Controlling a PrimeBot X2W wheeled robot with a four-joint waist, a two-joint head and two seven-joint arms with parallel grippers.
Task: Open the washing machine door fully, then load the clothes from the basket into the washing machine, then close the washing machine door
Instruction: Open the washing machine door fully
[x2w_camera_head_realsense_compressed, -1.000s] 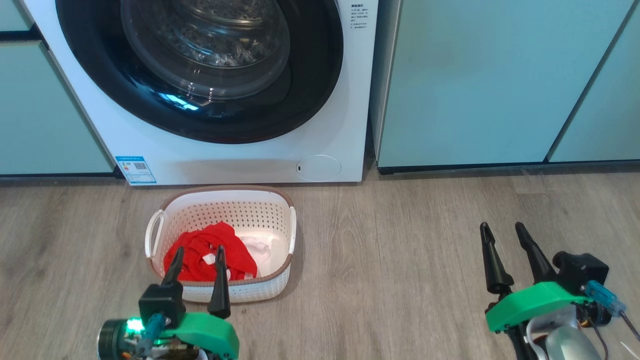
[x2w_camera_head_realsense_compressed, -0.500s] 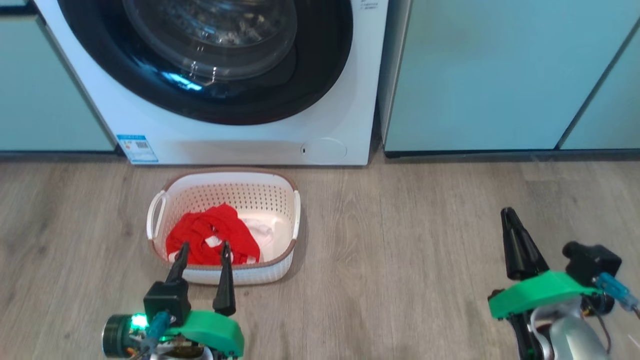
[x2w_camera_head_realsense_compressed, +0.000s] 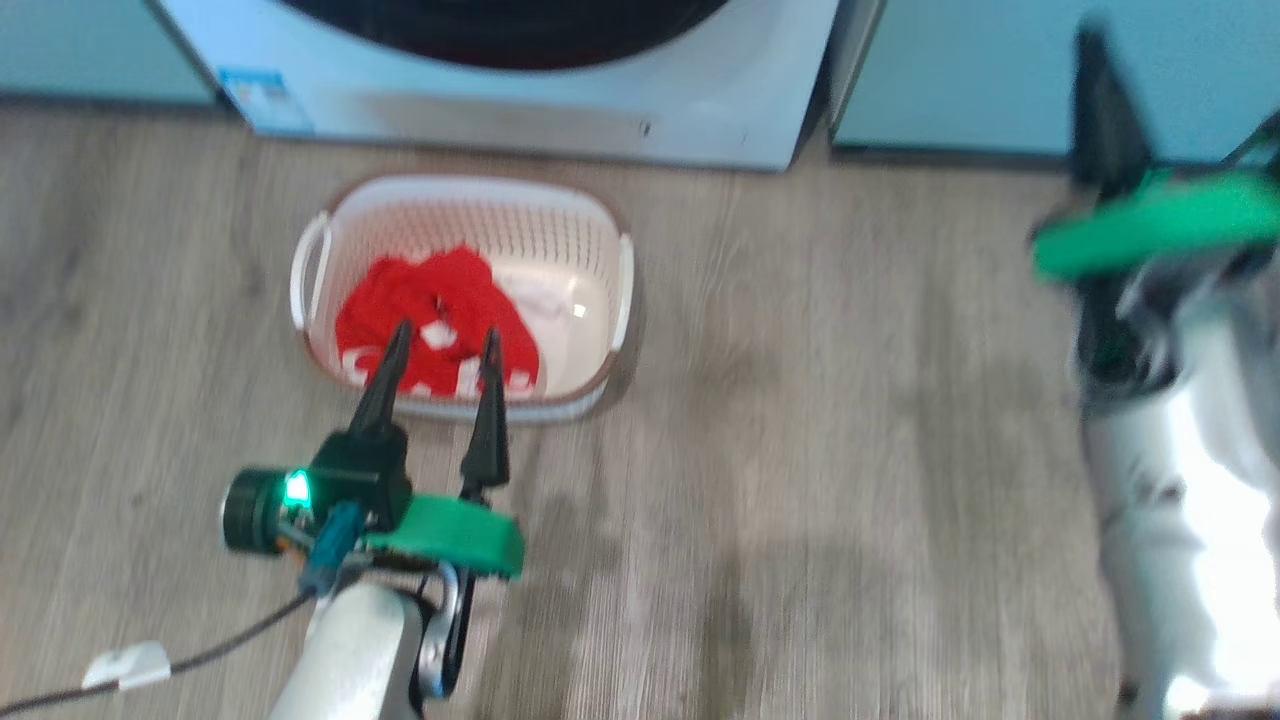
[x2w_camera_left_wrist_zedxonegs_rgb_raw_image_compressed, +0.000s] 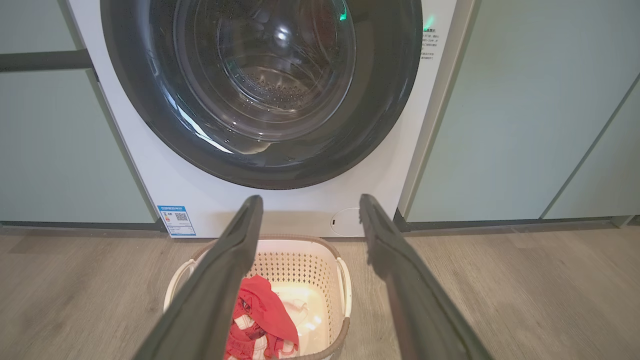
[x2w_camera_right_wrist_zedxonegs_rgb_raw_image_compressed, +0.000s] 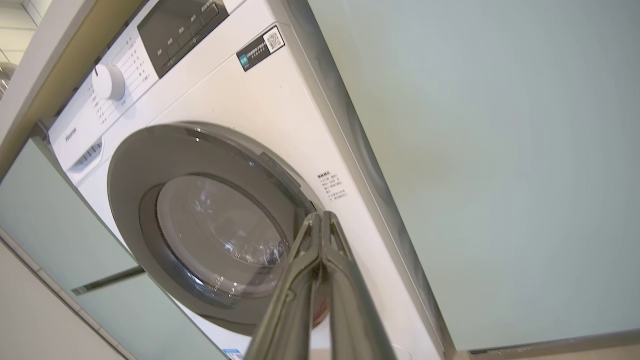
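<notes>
The white washing machine (x2w_camera_left_wrist_zedxonegs_rgb_raw_image_compressed: 300, 210) stands between pale teal cabinets, and its round black-rimmed door (x2w_camera_left_wrist_zedxonegs_rgb_raw_image_compressed: 260, 90) is closed flat against the front. On the floor before it sits the cream basket (x2w_camera_head_realsense_compressed: 610, 300) holding red-and-white clothes (x2w_camera_head_realsense_compressed: 430, 310). My left gripper (x2w_camera_head_realsense_compressed: 445, 335) hovers open over the basket's near edge, with nothing between its fingers. My right gripper (x2w_camera_head_realsense_compressed: 1095, 50) is raised at the right, blurred, in front of the cabinet. In the right wrist view its fingers (x2w_camera_right_wrist_zedxonegs_rgb_raw_image_compressed: 320, 230) are pressed together, empty, and point at the door's (x2w_camera_right_wrist_zedxonegs_rgb_raw_image_compressed: 210, 220) right edge.
Pale teal cabinets (x2w_camera_left_wrist_zedxonegs_rgb_raw_image_compressed: 525, 110) flank the machine on both sides. Grey wood-look floor (x2w_camera_head_realsense_compressed: 800, 450) stretches to the right of the basket. A small round white flap (x2w_camera_left_wrist_zedxonegs_rgb_raw_image_compressed: 345, 222) sits low on the machine's front. A cable with a white tag (x2w_camera_head_realsense_compressed: 125, 665) trails from my left arm.
The head camera has tilted down, so the machine slid up the picture. My right gripper went from open to shut and rose toward the cabinet. The left gripper stayed open over the basket.
</notes>
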